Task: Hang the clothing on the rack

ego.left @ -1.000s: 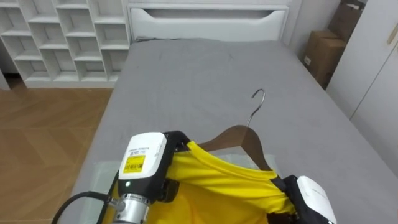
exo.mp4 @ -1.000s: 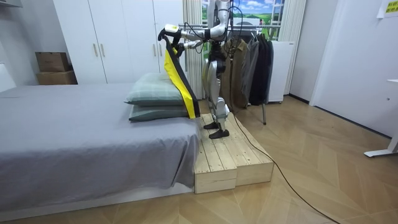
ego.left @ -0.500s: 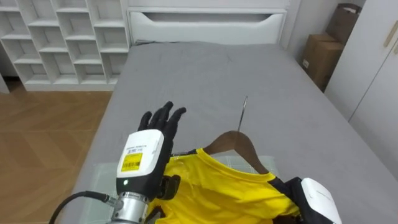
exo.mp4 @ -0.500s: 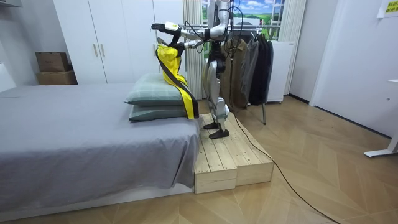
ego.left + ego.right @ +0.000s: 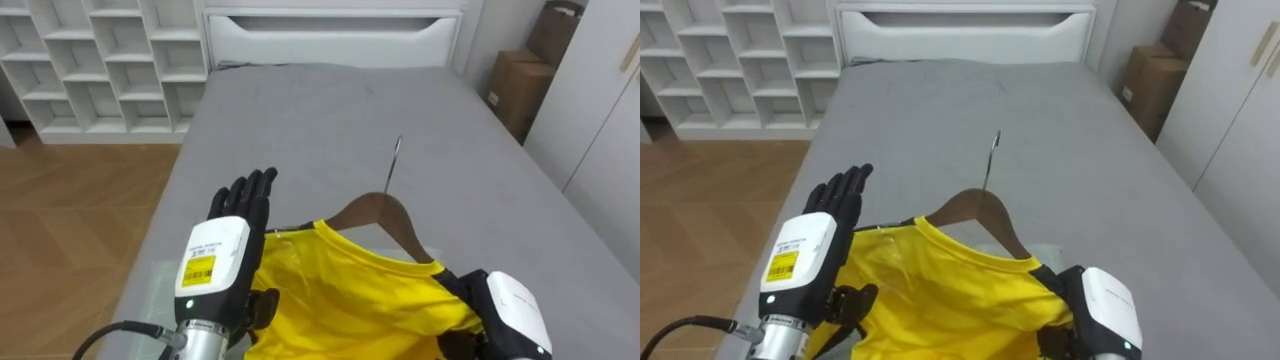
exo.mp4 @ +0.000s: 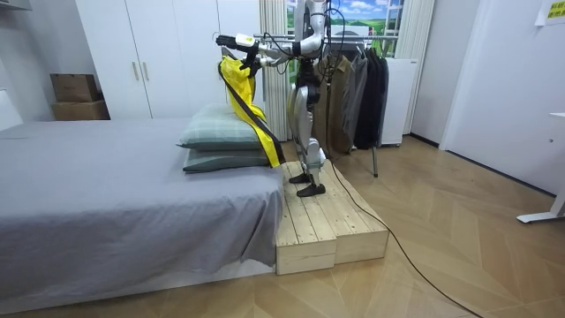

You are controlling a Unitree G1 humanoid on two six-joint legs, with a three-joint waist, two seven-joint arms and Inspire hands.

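Note:
A yellow garment (image 5: 350,295) with black trim sits on a wooden hanger (image 5: 375,211), whose metal hook (image 5: 396,160) stands upright over the bed. My left hand (image 5: 240,205) is at the garment's left shoulder, open, fingers straight and pointing ahead. My right hand (image 5: 510,315) is at the garment's right shoulder with dark fingers curled on the cloth. In the room view the garment (image 6: 249,106) hangs from my raised arms above the pillows (image 6: 221,134).
I stand on a wooden platform (image 6: 327,221) at the end of a grey bed (image 5: 320,120). A rack of dark clothes (image 6: 353,88) is behind me. White shelves (image 5: 100,60) stand at the far left, cardboard boxes (image 5: 515,85) at the far right.
My left hand has let go of the garment's left shoulder and its fingers have straightened. The hanger's hook has turned edge-on. The garment now hangs more to one side.

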